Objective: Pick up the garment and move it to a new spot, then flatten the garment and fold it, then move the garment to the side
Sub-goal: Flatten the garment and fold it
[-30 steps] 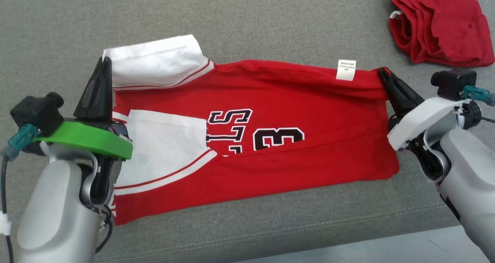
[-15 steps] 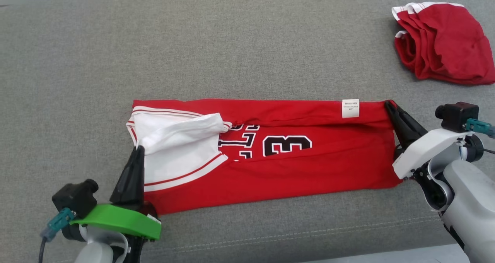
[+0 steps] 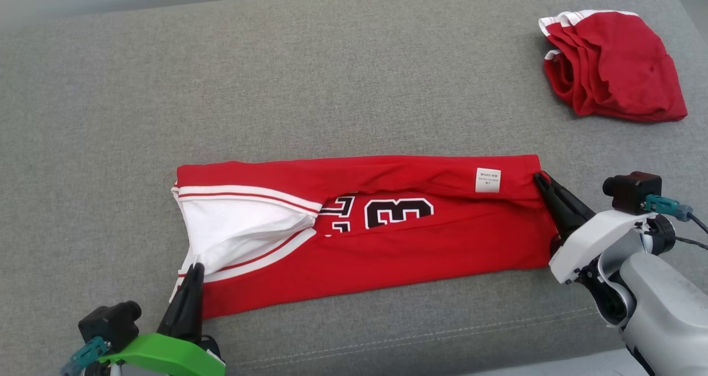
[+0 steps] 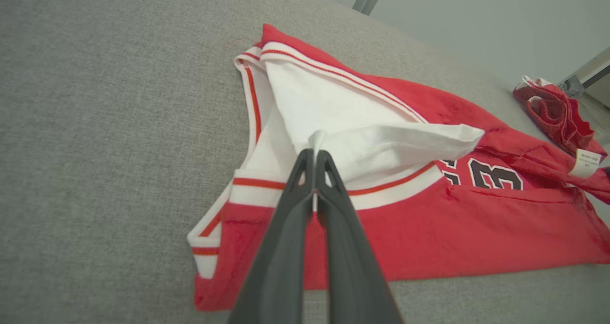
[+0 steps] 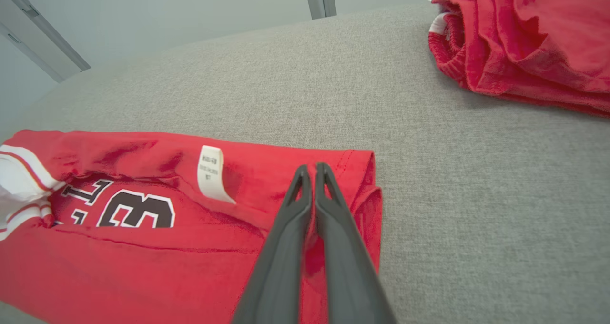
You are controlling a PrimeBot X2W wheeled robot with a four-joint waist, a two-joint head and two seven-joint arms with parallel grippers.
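My left jaws pinch a white fold at the near left end of the garment (image 3: 387, 243); my right jaws pinch its right edge. It lies stretched between them on the grey cushion (image 3: 332, 88), a red bundle (image 3: 614, 66) beyond.

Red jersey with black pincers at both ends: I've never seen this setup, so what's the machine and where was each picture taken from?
It is a two-armed robot folding clothes. The wide picture comes from a camera on its head, looking down; the other two come from wrist cameras looking along each tool. On the grey cushion lies the red jersey, folded into a long strip, with a second red garment at the far right. The left tool is shut on the jersey's white fabric; the right tool is shut on its red end.
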